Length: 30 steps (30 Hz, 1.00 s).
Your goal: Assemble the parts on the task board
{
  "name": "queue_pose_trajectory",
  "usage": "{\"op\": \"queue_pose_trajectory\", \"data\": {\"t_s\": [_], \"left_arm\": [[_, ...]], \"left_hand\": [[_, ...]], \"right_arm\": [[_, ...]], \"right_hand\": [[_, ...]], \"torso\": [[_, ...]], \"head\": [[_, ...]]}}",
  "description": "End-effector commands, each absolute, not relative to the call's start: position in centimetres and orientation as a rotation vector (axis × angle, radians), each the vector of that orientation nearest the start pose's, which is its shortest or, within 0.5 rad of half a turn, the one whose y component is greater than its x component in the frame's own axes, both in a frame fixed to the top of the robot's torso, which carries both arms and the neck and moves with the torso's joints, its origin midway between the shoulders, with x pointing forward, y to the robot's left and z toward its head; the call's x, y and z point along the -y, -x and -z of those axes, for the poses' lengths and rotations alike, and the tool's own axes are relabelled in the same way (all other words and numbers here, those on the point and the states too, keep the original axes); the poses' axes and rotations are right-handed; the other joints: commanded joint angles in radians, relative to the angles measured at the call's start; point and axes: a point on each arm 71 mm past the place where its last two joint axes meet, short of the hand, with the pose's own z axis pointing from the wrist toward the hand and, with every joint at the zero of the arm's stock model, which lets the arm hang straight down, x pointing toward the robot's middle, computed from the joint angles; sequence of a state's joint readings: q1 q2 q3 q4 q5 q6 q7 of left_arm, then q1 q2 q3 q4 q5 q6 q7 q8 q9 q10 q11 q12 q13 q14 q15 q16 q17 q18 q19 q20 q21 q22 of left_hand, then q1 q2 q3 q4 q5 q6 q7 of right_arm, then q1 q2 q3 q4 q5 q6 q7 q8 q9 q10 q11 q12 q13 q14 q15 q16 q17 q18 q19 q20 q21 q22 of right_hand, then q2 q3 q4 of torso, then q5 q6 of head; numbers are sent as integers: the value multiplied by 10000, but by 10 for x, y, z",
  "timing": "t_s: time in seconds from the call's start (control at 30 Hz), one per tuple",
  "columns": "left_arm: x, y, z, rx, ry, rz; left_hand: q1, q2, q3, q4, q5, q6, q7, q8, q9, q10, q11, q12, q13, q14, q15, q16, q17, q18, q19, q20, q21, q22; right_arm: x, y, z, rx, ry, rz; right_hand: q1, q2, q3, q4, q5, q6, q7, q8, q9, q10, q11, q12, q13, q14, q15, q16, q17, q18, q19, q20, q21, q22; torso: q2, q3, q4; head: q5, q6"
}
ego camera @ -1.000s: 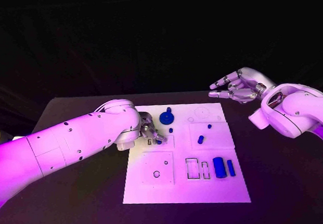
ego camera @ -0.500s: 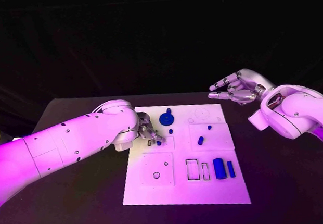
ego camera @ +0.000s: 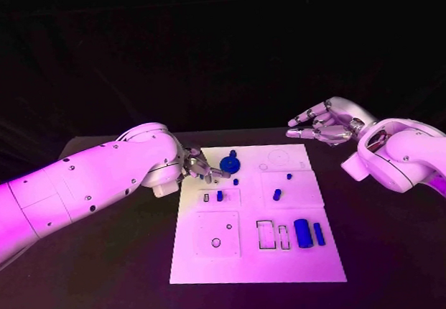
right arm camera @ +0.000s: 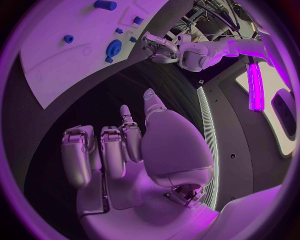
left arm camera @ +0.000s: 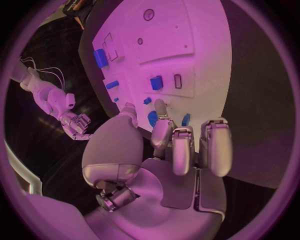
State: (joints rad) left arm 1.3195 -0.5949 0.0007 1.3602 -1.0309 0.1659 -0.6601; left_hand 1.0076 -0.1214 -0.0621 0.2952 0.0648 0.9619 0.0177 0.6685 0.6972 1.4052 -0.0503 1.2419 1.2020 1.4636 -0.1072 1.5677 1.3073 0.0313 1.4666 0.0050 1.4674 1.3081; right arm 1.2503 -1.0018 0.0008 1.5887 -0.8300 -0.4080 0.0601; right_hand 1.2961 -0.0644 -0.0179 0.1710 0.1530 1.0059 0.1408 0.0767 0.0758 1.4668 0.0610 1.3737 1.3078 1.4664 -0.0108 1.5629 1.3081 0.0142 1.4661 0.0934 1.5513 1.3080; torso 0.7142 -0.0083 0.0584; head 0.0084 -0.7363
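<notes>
The white task board [ego camera: 258, 267] lies mid-table. My left hand [ego camera: 198, 167] hovers at its far left edge, fingers loosely curled and holding nothing, just beside the blue gear [ego camera: 231, 163]. A small blue piece [ego camera: 219, 195] stands free in a slot below the hand. Other blue parts are a peg [ego camera: 236, 180], a short piece [ego camera: 276, 192] and two long blocks [ego camera: 303, 231] near the front right. My right hand [ego camera: 324, 123] floats off the board's far right corner, fingers apart and empty. The left wrist view shows the gear [left arm camera: 152, 118] past my fingertips [left arm camera: 161, 107].
The black table [ego camera: 397, 256] surrounds the board, with bare room to its right and front. Empty outlined recesses [ego camera: 217, 234] sit on the board's near left. My bulky left forearm [ego camera: 91, 186] reaches in over the table's left side.
My left hand has let go of the small blue piece, now standing in its slot, and drawn back toward the far edge beside the gear. The right hand has barely moved.
</notes>
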Motion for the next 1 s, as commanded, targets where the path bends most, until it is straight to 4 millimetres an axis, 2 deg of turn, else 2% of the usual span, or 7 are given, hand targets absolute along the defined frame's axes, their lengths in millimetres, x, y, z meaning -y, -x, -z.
{"op": "queue_pose_trajectory", "data": {"t_s": [0.03,0.1,0.17,0.27,0.43,0.7,1.0], "left_arm": [[-144,-526,161,-23006,2435,4298],[-151,-533,156,-22976,2602,4170],[-157,-539,154,-23005,2661,3990],[-163,-548,152,-23069,2717,3786],[-169,-565,152,-23191,2817,3365],[-170,-581,158,-23354,2694,2634],[-168,-589,164,-23466,2414,2047]], "left_hand": [[205,-15,-138,0,-30,-178,35,-146,-88,-132,37,-100,-107,1072,51,31,2635,134,119,38,-103,765],[718,192,65,-28,175,-303,108,-319,-240,-201,102,-149,-177,1072,103,31,2635,146,97,84,-149,714],[1345,256,555,-29,362,-371,184,-526,-432,-265,158,-205,-260,1072,149,31,2635,152,86,130,-179,686],[1616,263,875,-41,381,-377,243,-732,-636,-316,211,-264,-345,1072,198,31,2635,157,76,174,-204,665],[1306,165,641,-19,330,-331,328,-1061,-987,-301,292,-228,-327,1072,278,31,2635,144,98,249,-176,727],[1247,208,551,-17,319,-246,328,-1125,-1088,-277,296,-187,-292,1072,285,31,2635,138,114,265,-157,762],[1238,270,527,-24,320,-183,320,-1140,-1132,-261,291,-160,-268,1072,284,31,2635,137,118,269,-151,773]], "right_arm": [[263,-486,139,-15675,-4285,-9585],[263,-486,140,-15698,-4293,-9590],[263,-486,140,-15709,-4295,-9592],[263,-486,140,-15718,-4301,-9588],[262,-486,141,-15723,-4298,-9595],[260,-487,141,-15766,-4274,-9636],[259,-486,142,-15791,-4256,-9663]], "right_hand": [[-109,31,-95,27,22,8,5,-31,13,227,-47,-21,1639,993,-47,-57,2429,-22,770,-20,-64,2166],[-110,32,-97,28,23,8,5,-31,13,227,-47,-21,1639,993,-47,-57,2429,-23,770,-20,-63,2166],[-110,32,-97,28,23,8,5,-31,13,227,-47,-21,1639,993,-47,-57,2429,-23,770,-20,-63,2166],[-112,37,-106,32,30,8,5,-31,13,233,-47,-8,1646,995,-48,-53,2435,-22,769,-20,-65,2164],[-105,51,-124,38,60,8,4,-31,13,232,-48,-11,1643,994,-48,-56,2430,-23,772,-20,-62,2169],[-93,80,-151,46,106,6,3,-32,13,233,-48,-10,1643,994,-49,-54,2433,-23,772,-21,-63,2168],[-93,80,-151,46,106,6,3,-32,13,233,-48,-10,1643,994,-49,-54,2433,-23,772,-21,-63,2168]], "torso": [[-9,8,15],[-6,9,16],[-6,7,16],[-4,4,7],[-6,1,18],[24,-32,-5],[30,-30,-10]], "head": [[24,18],[27,44],[28,58],[28,86],[72,159],[105,177],[169,134]]}}
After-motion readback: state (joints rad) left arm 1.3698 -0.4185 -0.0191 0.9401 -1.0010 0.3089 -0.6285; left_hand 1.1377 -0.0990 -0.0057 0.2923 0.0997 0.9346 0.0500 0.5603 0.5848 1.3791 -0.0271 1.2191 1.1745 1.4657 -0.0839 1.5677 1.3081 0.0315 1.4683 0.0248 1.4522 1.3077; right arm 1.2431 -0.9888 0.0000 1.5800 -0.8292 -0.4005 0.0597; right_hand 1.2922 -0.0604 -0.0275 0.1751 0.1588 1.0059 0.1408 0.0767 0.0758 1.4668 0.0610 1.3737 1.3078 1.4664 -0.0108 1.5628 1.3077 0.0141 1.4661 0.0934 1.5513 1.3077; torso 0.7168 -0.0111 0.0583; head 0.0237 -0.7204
